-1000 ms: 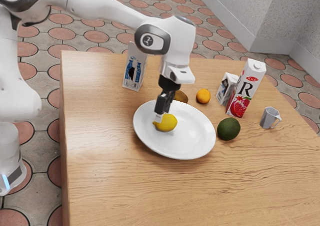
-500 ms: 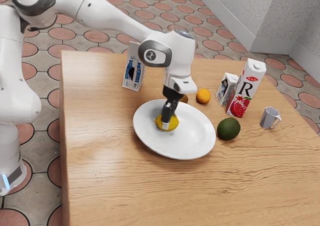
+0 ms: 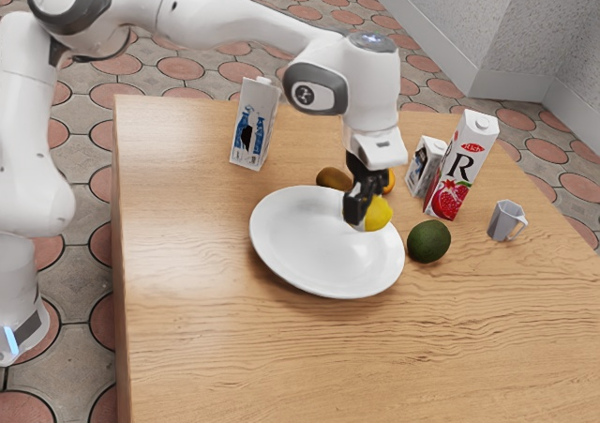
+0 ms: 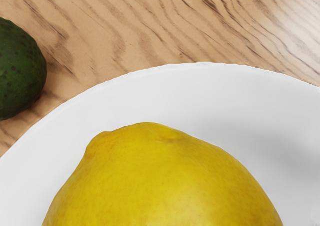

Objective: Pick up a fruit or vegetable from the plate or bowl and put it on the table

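Had lemon clamped in end effector, held up above plate, prob. for clearance en rte to surface.

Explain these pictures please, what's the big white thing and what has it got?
The white thing is a robot arm. Its black gripper works like a hand and is holding a yellow lemon above the white plate.

One picture looks from beside the arm. The other comes from a camera on its hand, so the lemon looks huge.

On the wooden table are the plate, a dark green avocado, a brown fruit, an orange one, three cartons and a grey cup.
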